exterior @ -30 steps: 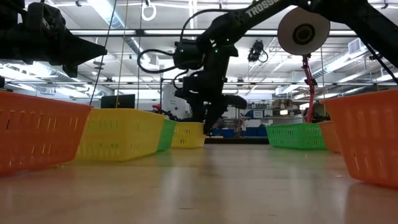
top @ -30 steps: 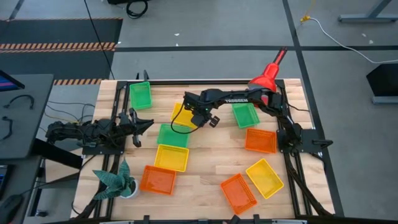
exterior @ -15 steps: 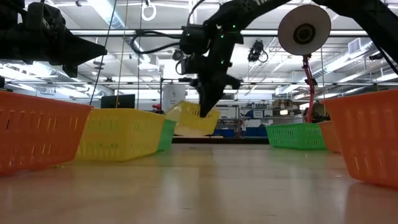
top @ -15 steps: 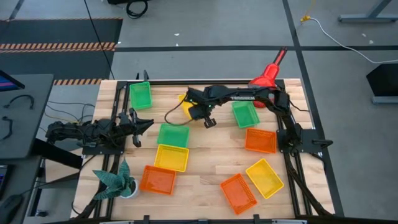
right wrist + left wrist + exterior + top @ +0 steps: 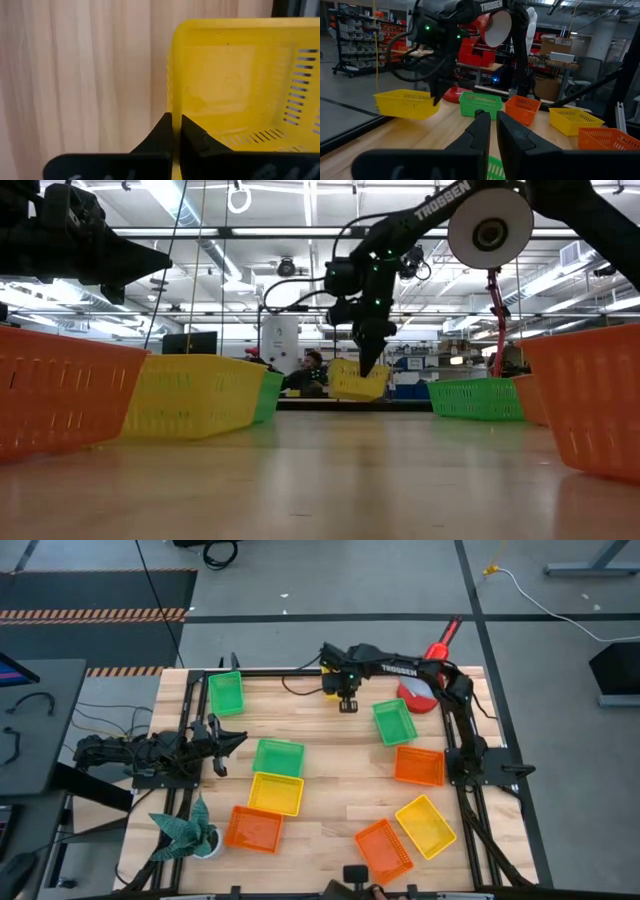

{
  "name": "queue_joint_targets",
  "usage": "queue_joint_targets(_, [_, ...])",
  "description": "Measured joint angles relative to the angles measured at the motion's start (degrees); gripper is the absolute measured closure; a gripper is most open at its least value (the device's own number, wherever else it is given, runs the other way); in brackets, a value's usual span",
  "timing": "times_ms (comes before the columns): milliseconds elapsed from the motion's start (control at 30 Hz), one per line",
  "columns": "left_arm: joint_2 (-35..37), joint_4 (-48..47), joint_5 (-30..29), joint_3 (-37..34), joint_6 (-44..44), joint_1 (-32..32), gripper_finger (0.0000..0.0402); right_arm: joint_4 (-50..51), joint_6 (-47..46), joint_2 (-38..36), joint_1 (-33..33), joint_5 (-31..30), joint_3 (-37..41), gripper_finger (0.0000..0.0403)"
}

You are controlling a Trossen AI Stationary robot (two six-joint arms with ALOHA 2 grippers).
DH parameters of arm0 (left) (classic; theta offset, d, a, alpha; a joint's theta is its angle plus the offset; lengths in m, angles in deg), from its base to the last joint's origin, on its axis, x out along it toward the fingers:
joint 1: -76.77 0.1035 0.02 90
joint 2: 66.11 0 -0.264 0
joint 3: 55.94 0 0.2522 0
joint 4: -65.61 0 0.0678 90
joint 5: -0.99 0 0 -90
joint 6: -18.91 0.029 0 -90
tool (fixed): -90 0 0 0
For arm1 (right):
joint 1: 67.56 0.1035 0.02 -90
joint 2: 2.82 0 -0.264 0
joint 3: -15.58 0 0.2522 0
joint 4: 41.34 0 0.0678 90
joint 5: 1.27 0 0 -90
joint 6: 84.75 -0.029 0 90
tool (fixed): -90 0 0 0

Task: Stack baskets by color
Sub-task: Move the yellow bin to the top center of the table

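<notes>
My right gripper (image 5: 368, 366) is shut on a yellow basket (image 5: 358, 382) and hangs above the table's far edge. In the high view the right arm (image 5: 385, 668) hides most of that basket. On the table rest three green baskets (image 5: 226, 692) (image 5: 278, 757) (image 5: 395, 722), two yellow ones (image 5: 275, 793) (image 5: 425, 826) and three orange ones (image 5: 253, 828) (image 5: 418, 766) (image 5: 383, 850). My left gripper (image 5: 222, 740) waits at the left edge, shut and holding nothing. My right gripper pinches one wall of the yellow basket at its rim (image 5: 175, 119), with one finger inside the basket and one outside. The fingers point down from above. The basket (image 5: 402, 103) hangs below them, clear of the table, open side up and roughly level.
A red cone-shaded lamp (image 5: 425, 690) stands at the far right corner, close to the right arm. A green paper plant (image 5: 185, 830) sits at the near left corner. Bare wood (image 5: 330, 790) lies in the table's middle. A person (image 5: 318, 370) shows far behind the table.
My right gripper has shut on the yellow basket that stood beside the middle green one. It has lifted the basket clear and carried it toward the far edge and to the right, rolling its wrist. The basket tipped partway and now hangs roughly level.
</notes>
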Motion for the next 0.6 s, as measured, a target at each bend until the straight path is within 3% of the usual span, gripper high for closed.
queue_joint_targets(200, [-0.02,0.0,-0.01,-0.01,0.09,-0.01,0.0369,-1.61,0.54,0.0,0.25,0.17,4.84,0.0395])
queue_joint_targets(300, [-0.02,0.0,-0.01,0.01,0.09,0.0,0.0371,-2.85,0.22,0.02,0.6,-2.85,7.45,0.0394])
queue_joint_targets(600, [0.0,0.0,0.01,-0.01,-0.04,0.01,0.0363,-2.84,-4.06,-0.04,0.77,-1.98,8.46,0.0378])
